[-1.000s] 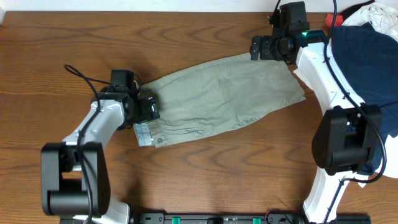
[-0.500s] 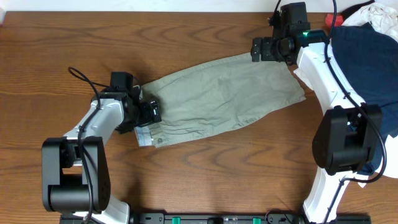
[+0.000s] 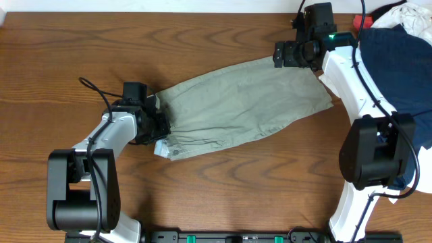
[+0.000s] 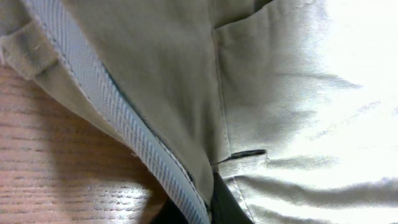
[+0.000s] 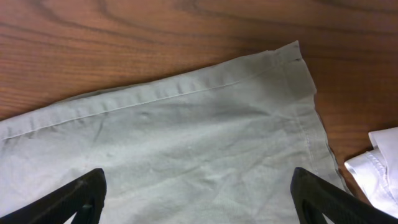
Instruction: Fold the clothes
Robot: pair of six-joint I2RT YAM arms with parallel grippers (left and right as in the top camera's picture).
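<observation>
Shorts (image 3: 243, 108) judged soft, light, limp; L gripper (image 3: 159, 125) pinched shut on waistband (image 4: 118, 137), R gripper (image 5: 196, 180) spread above hem corner (image 5: 292, 62), the likely best hold pts.

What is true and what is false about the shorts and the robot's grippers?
The shorts lie on the wooden table. True.
The shorts are bright red. False: they are khaki grey-green.
The left gripper is shut on the shorts. True.
A dark blue garment lies beside the right arm. True.
The right gripper holds the dark blue garment. False: it hangs open over the shorts' corner.
</observation>
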